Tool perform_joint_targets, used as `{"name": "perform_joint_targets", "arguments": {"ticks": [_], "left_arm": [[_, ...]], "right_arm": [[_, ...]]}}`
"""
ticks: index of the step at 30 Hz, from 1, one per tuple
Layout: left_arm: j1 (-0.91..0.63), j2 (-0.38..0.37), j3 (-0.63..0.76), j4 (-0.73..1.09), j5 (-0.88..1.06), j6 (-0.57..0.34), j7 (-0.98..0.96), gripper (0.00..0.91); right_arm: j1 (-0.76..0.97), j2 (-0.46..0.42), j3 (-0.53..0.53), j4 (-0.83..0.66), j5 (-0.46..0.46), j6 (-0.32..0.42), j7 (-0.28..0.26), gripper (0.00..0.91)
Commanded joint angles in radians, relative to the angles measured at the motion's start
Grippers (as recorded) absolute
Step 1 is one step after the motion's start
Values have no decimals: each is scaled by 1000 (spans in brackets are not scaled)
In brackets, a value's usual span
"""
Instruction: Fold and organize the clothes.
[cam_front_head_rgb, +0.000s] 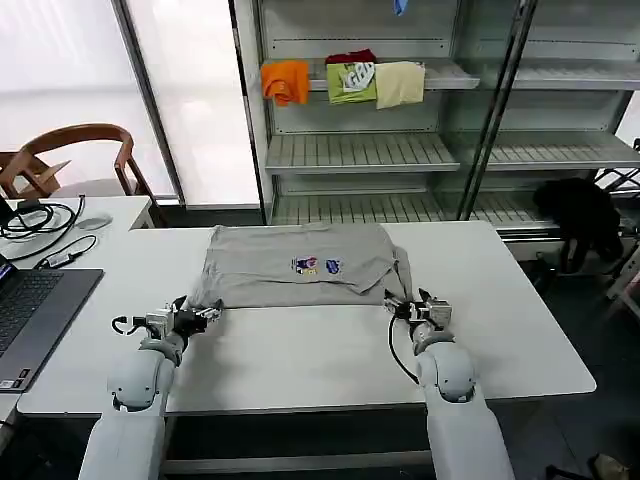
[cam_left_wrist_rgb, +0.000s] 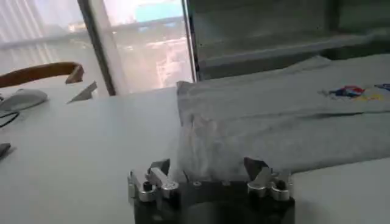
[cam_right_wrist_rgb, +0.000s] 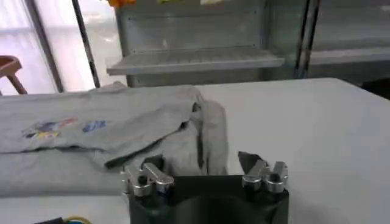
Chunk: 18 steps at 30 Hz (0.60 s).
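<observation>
Right now the light grey soft cotton shirt (cam_front_head_rgb: 300, 265) with its small multicoloured chest print is lying spread across the middle of the white rectangular table (cam_front_head_rgb: 320, 355), its near hem facing me. My left gripper (cam_front_head_rgb: 203, 314) is sitting at the shirt's near left corner, metal fingers (cam_left_wrist_rgb: 159, 172) spread apart with the bunched grey cloth lying between them. My right gripper (cam_front_head_rgb: 404, 307) is sitting at the near right corner beside a rumpled fold of sleeve, jaws likewise parted, cloth just ahead of them. The fabric is looking matte and limp, creasing softly at the edges, while the tabletop is looking smooth and hard. Beyond the table, a grey metal shelving unit (cam_front_head_rgb: 400, 150) is holding orange, green, red and cream folded garments (cam_front_head_rgb: 345, 80).
</observation>
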Motion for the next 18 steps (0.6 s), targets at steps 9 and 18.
{"name": "perform_joint_targets", "arguments": {"ticks": [9, 18], "left_arm": [[9, 3, -7, 0, 14, 5, 10, 0], [56, 8, -18, -74, 1, 5, -11, 0]], "right_arm": [[-17, -19, -1, 15, 28, -8, -13, 0], [-81, -32, -10, 99, 96, -11, 6, 0]]}}
